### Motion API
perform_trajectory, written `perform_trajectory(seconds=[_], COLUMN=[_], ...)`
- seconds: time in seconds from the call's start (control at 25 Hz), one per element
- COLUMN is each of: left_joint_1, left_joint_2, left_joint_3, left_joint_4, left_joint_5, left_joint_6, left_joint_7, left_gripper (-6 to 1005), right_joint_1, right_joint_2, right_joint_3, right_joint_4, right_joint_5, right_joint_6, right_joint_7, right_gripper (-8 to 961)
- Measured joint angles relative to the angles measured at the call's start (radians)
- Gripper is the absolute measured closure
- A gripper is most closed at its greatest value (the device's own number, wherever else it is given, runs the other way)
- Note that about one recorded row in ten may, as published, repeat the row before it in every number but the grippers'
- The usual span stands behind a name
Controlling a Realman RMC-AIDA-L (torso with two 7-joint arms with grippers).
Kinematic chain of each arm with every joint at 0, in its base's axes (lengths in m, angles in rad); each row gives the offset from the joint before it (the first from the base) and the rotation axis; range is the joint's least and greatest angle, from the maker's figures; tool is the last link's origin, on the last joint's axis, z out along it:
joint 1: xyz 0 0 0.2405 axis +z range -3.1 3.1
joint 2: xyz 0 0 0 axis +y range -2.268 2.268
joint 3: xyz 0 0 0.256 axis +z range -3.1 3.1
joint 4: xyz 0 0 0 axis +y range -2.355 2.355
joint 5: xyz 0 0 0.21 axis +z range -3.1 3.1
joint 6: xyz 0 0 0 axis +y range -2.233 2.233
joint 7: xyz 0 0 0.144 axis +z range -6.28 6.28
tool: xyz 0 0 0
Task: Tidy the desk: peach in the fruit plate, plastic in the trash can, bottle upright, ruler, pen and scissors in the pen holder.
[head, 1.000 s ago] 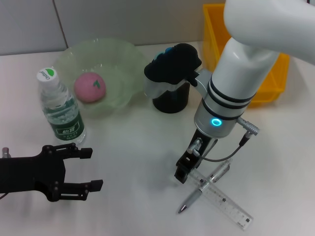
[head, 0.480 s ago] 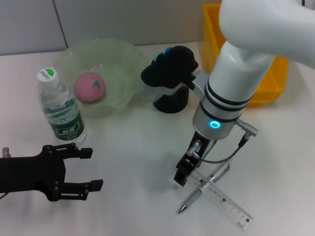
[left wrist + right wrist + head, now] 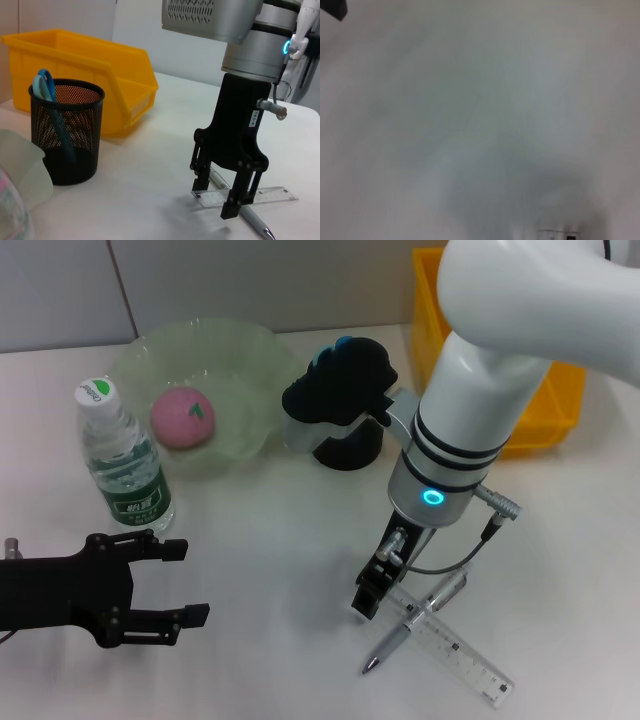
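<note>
The pink peach (image 3: pixel 183 418) lies in the pale green fruit plate (image 3: pixel 250 350). Next to the plate, the bottle (image 3: pixel 120 455) stands upright. In the black mesh pen holder (image 3: pixel 65 130) are the blue-handled scissors (image 3: pixel 47 95). On the table the clear ruler (image 3: pixel 455 650) and the silver pen (image 3: pixel 415 625) lie crossed. My right gripper (image 3: pixel 217 195) points down, open, its fingertips (image 3: pixel 201 179) just over the ruler's end (image 3: pixel 250 196). My left gripper (image 3: pixel 190 582) rests open at the near left. Some plastic is in view.
A yellow bin (image 3: pixel 560 410) stands at the back right, behind the pen holder (image 3: pixel 350 450). My right arm's wrist housing (image 3: pixel 340 380) hangs in front of the holder. The right wrist view shows mostly bare table.
My right arm's wrist and forearm have swung slightly left, while its fingertips stay over the ruler's end. The left arm has not moved.
</note>
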Motion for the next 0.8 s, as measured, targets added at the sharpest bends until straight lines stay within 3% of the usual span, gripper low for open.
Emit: perform_trajectory(seconds=[0.8], left_joint_1=[-0.003], left_joint_2=[0.002], left_joint_3=[0.0], left_joint_4=[0.0], left_joint_5=[-0.001], left_joint_6=[-0.001], left_joint_7=[-0.002], left_gripper=[191], right_joint_1=[0.004], right_joint_2=[0.0], right_joint_3=[-0.014], right_joint_4=[0.0], right_joint_5=[-0.003], right_joint_6=[0.0], right_joint_7=[0.0], right_gripper=[359])
